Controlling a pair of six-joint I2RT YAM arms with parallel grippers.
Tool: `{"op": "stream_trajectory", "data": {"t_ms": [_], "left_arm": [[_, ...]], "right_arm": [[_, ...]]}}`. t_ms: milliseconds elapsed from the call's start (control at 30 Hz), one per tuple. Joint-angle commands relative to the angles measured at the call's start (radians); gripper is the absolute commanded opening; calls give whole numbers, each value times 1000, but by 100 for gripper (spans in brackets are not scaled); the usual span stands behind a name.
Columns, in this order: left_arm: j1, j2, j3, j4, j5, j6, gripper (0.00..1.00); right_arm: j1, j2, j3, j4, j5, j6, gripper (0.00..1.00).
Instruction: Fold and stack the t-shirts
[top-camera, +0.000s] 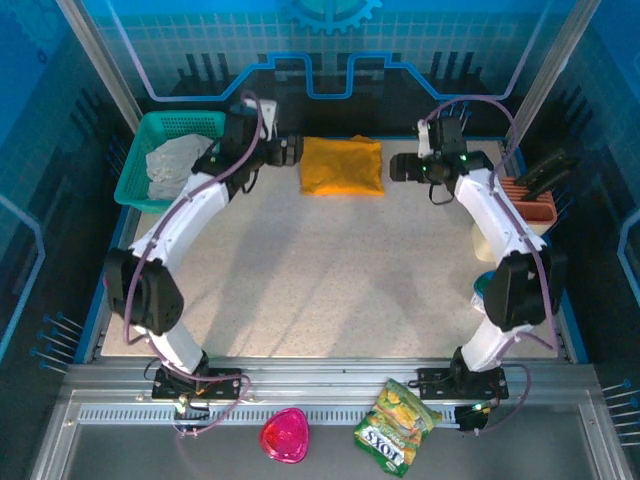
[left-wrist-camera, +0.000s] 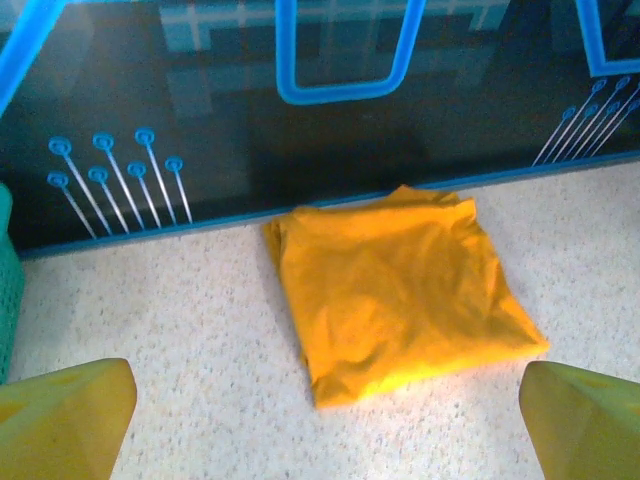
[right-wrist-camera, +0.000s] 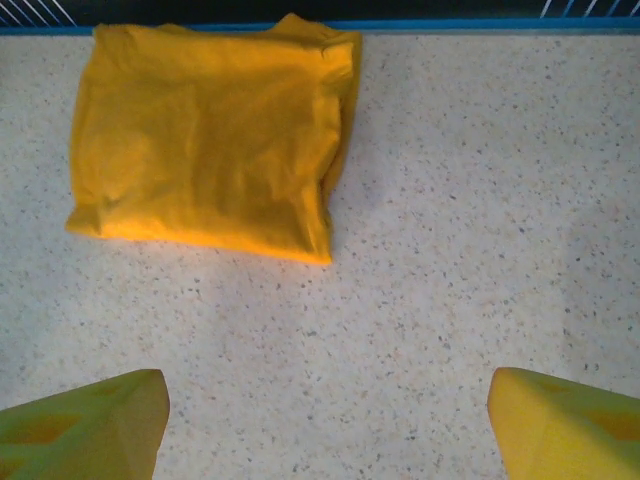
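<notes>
One folded mustard-orange t-shirt (top-camera: 341, 165) lies flat at the back middle of the table, close to the rear wall. My left gripper (top-camera: 296, 152) hovers just left of it, open, with nothing between its yellow fingers (left-wrist-camera: 70, 420). In the left wrist view the t-shirt (left-wrist-camera: 400, 290) lies ahead of the left gripper (left-wrist-camera: 328, 385), its near corner reaching between the fingertips. My right gripper (top-camera: 396, 168) stands open just right of the shirt. The right wrist view has the t-shirt (right-wrist-camera: 205, 140) ahead and to the left of the right gripper (right-wrist-camera: 328, 390), apart from it, over bare tabletop.
A teal basket (top-camera: 150, 130) at the back left holds a grey-white cloth (top-camera: 175, 165). A brown rack (top-camera: 530, 200) and a white object (top-camera: 497, 243) sit at the right edge. On the front ledge lie a pink dish (top-camera: 285, 437) and a green snack bag (top-camera: 395, 425).
</notes>
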Motion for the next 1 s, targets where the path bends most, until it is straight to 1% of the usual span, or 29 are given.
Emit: {"op": "stream_trajectory", "data": {"t_ms": [0, 100, 200, 233, 333, 400, 500, 533, 567, 600, 667, 700, 733, 767, 800, 833, 867, 900, 933, 967], "left_arm": [[2, -135, -232, 250, -8, -1, 99], [13, -258, -487, 456, -26, 5, 99], [21, -369, -726, 643, -127, 28, 99], [26, -402, -800, 695, -174, 35, 99], [52, -478, -970, 775, -278, 22, 99], [79, -501, -1063, 837, -306, 9, 99], [127, -488, -1174, 943, -309, -9, 99], [146, -468, -1206, 1001, -297, -2, 99], [154, -471, -1217, 1026, -310, 2, 99], [167, -481, -1221, 1015, -307, 3, 99], [199, -455, -1251, 1120, -323, 9, 99], [219, -427, -1269, 1186, -309, 19, 99], [244, -408, -1277, 1222, -289, -3, 99], [256, -419, -1268, 1172, -247, -17, 99], [265, -413, -1260, 1120, -206, -12, 99], [266, -384, -1268, 1149, -183, 2, 99], [267, -345, -1285, 1203, -174, 11, 99], [269, -288, -1312, 1306, -171, 0, 99], [271, -224, -1335, 1425, -140, 5, 99], [271, -152, -1341, 1502, -107, 18, 99]], "right_arm": [[-15, -132, -200, 184, 53, -49, 84], [-24, -265, -430, 372, 77, -96, 84], [-30, -384, -685, 615, 95, -157, 86], [-33, -418, -776, 715, 112, -166, 100], [-43, -457, -985, 989, 137, -197, 100], [-43, -438, -1071, 1115, 144, -230, 100], [-46, -362, -1129, 1232, 158, -251, 100], [-47, -326, -1140, 1284, 150, -257, 100], [-42, -315, -1134, 1291, 153, -260, 100], [-41, -311, -1136, 1300, 125, -267, 100], [-43, -277, -1186, 1478, 86, -274, 100], [-45, -254, -1205, 1515, 89, -269, 100], [-52, -216, -1223, 1580, 93, -257, 100], [-55, -168, -1250, 1677, 97, -253, 100], [-58, -99, -1288, 1823, 97, -252, 100], [-58, -66, -1323, 1948, 105, -256, 100], [-65, -79, -1343, 1954, 95, -245, 100], [-77, -90, -1341, 1926, 82, -232, 100], [-87, -92, -1325, 1899, 65, -226, 100], [-91, -103, -1308, 1857, 52, -225, 100]]}}
